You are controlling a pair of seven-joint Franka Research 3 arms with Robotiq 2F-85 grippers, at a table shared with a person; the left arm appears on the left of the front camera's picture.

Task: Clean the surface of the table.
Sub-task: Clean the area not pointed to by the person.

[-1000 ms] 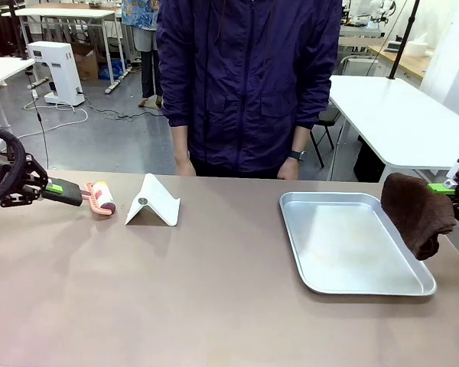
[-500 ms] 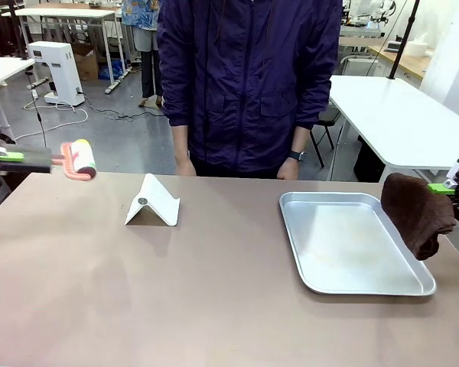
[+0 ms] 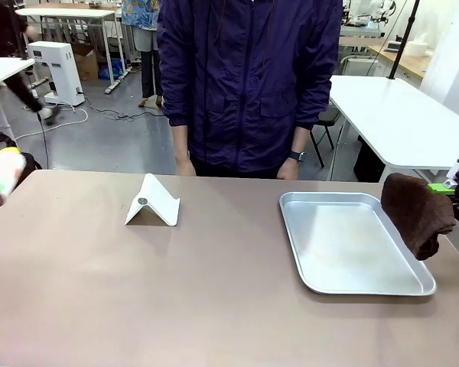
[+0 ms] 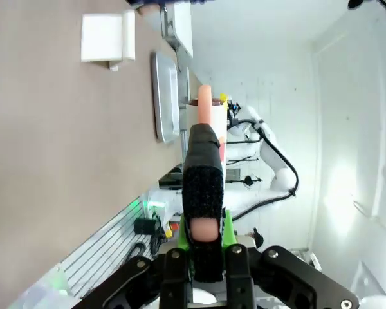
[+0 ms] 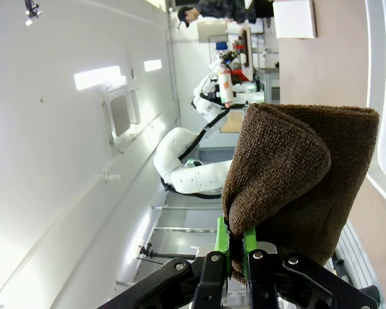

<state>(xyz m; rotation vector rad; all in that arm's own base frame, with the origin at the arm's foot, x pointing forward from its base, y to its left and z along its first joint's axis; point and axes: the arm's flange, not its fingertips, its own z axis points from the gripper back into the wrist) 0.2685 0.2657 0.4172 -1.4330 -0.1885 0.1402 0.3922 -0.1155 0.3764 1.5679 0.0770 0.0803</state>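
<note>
Left gripper [image 4: 204,232]: fingers narrow, clamped on roller [image 4: 204,151] handle, raised off the table's left end. Table [image 3: 214,298] lies below and rightward, long axis left to right; stand [image 3: 153,200] and tray [image 3: 344,245] rest on it. Right gripper [image 3: 453,188]: pinched on cloth [image 3: 417,214], which hangs over the right edge beside the tray. Judged nearer the surface.

A workshop-like lab is indicated. A white-topped rectangular table [image 3: 398,115] is seen beyond the right gripper [image 3: 446,188], a white boxy floor unit [image 3: 55,69] and loose cables [image 3: 78,116] far to its left.
</note>
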